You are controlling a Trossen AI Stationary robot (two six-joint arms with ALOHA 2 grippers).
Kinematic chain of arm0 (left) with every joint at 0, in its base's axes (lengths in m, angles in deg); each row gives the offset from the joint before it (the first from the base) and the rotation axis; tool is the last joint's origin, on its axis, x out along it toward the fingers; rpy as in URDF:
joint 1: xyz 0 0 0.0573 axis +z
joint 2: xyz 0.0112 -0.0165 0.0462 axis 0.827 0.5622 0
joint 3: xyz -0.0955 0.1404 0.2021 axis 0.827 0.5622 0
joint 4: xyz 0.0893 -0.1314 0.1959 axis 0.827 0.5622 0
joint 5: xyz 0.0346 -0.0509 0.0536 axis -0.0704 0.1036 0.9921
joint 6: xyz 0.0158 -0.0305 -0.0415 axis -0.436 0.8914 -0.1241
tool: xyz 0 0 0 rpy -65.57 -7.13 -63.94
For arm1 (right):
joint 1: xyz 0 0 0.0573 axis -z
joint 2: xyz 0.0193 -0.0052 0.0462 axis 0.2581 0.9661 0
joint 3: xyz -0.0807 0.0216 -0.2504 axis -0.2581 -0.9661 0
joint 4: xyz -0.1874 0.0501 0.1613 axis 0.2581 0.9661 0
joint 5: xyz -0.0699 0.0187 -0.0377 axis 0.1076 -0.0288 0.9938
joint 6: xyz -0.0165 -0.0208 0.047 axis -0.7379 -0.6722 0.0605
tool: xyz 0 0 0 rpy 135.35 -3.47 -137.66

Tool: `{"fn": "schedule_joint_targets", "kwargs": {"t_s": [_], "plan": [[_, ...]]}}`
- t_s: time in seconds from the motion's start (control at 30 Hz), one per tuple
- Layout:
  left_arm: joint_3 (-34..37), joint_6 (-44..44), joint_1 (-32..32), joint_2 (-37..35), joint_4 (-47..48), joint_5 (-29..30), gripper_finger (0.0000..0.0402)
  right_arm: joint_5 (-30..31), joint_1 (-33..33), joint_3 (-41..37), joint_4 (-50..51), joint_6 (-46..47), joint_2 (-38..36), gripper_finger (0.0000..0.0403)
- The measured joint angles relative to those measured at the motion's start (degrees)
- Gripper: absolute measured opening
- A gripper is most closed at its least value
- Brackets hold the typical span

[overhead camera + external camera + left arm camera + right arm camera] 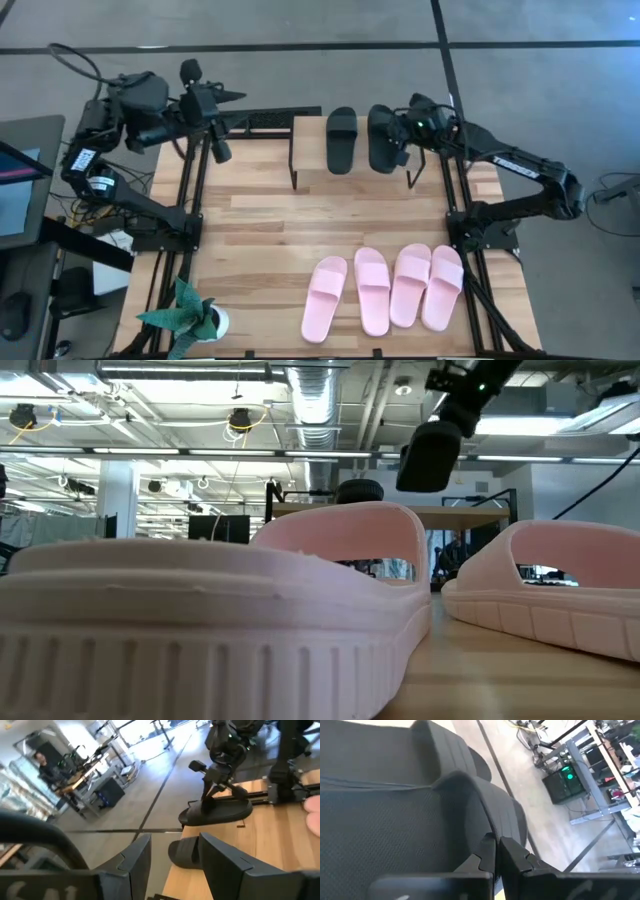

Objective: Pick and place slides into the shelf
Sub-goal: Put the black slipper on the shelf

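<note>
The left black slide lies sole down on the shelf (310, 150) at the table's far edge; my right gripper holds the right one in the air above it. Four pale pink slides (385, 288) lie in a row on the tabletop at the near right. My right gripper (399, 140) (497, 854) is shut and slants down at the right black slide (395, 820) from the table's right. In the left wrist view it (212, 795) stands right on top of that slide (220, 812). My left gripper (175, 862) is open, raised off the far left, holding nothing. My right gripper's shut fingertips (487, 851) hold the right black slide's upper side (470, 825), slanting down from the table's right. The slide hangs above the shelf.
A small potted plant (190, 318) stands at the near left corner. Black frame rails (195, 200) (455, 200) run along both sides of the table. Bare wood (260, 230) lies between the shelf and the pink slides.
</note>
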Motion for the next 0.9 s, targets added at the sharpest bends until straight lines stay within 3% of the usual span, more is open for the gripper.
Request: {"fn": "schedule_joint_targets", "kwargs": {"t_s": [0.27, 0.6, 0.9], "plan": [[0.0, 10.7, 1.7, 4.0, 4.2, 6.1, 0.0153, -7.8, 7.1, 0.0, -2.5, -5.8, 2.6, 0.0000], [0.0, 7.7, 1.8, 9.7, 3.5, 6.9, 0.0153, -16.6, 13.3, 0.0, -4.4, -9.2, 2.7, 0.0000], [0.0, 5.7, 2.0, 10.1, 1.5, 7.0, 0.0153, -17.8, 11.7, 0.0, -5.5, -10.0, 6.4, 0.0000]]}}
